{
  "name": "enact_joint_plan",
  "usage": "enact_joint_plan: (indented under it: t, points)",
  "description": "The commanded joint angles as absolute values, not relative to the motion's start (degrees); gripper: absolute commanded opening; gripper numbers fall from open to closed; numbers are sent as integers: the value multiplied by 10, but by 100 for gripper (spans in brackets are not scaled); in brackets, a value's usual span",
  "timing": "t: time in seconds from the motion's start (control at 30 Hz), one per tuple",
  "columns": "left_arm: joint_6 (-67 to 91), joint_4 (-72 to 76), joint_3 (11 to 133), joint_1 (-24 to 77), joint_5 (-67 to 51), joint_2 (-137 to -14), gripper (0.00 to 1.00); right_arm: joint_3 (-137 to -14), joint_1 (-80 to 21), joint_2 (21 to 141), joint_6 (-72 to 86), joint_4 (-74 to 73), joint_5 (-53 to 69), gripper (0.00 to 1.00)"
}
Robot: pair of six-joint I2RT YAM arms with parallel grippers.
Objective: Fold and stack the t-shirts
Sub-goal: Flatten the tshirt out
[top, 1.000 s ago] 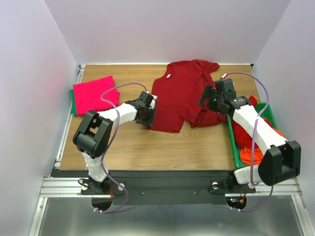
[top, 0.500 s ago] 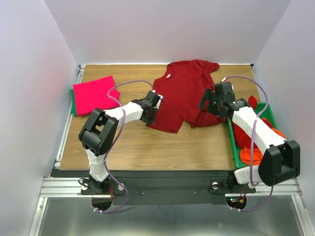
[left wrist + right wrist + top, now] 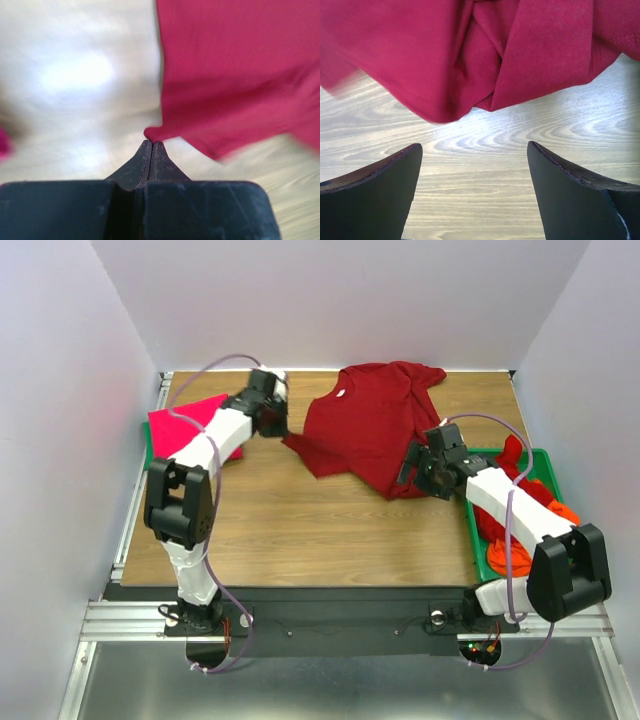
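Note:
A dark red t-shirt (image 3: 365, 425) lies partly spread on the wooden table (image 3: 300, 525), collar toward the back. My left gripper (image 3: 280, 432) is at its left corner. In the left wrist view that gripper (image 3: 151, 143) is shut on a small pinch of the t-shirt (image 3: 235, 75), which trails off to the right. My right gripper (image 3: 408, 475) stands open just short of the shirt's bunched right-hand edge. From the right wrist, this gripper (image 3: 475, 150) has only bare wood between its fingers, with the crumpled t-shirt (image 3: 470, 50) just ahead of it.
A folded bright pink t-shirt (image 3: 185, 432) lies at the left on a green t-shirt. On the right, a green tray (image 3: 478, 552) holds crumpled red and orange shirts (image 3: 515, 540). White walls close in the table on three sides.
My left gripper has shut on the shirt's near-left corner and pulled it left and toward the back, spreading the cloth. The right gripper has shifted slightly nearer and lower.

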State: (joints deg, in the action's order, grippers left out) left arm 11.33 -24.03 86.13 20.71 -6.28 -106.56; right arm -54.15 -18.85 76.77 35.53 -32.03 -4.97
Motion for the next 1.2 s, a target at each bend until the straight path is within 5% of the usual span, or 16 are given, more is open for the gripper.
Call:
enact_joint_plan:
  t: [0.0,0.53,0.7,0.8,1.17]
  points:
    - [184,-211,902,144,-118,-993,0,-541,-193,781,376,-293,-87,90]
    - [200,-196,923,76,-126,-969,0,-603,-193,918,421,-235,-99,78]
    - [192,-201,921,70,-129,-965,0,-634,-194,967,410,-235,-81,54]
    - [190,-211,934,46,-134,-963,0,-644,-194,957,413,-251,-80,1]
    - [175,-225,935,-33,-135,-919,0,-818,-171,887,294,-428,-264,1]
